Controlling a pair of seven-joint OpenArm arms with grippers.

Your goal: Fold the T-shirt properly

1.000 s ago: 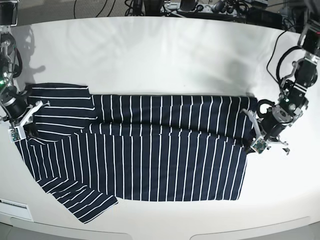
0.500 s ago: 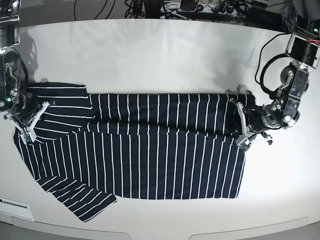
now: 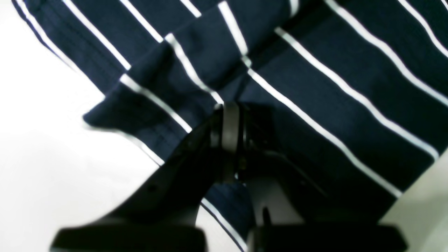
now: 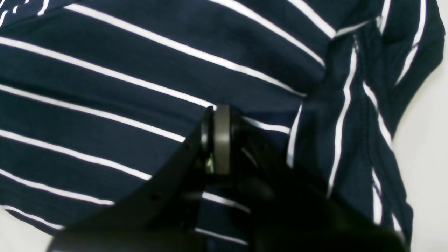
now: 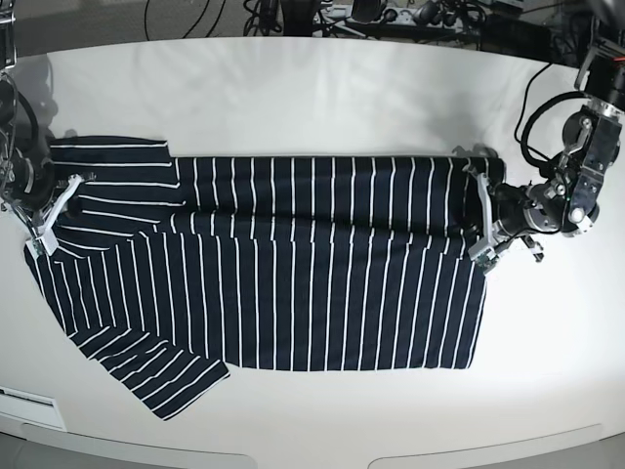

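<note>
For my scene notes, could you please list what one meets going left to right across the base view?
Right claw → T-shirt → left claw → bare white table.

Both arms low, reaching inward; left tool [image 5: 480,217] and right tool [image 5: 59,210] clamped tight, jaws together.

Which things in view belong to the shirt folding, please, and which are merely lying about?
Job: T-shirt; left gripper, shut on its hem end; right gripper, shut on its sleeve end.
Lying about: cables beyond the white table.
</note>
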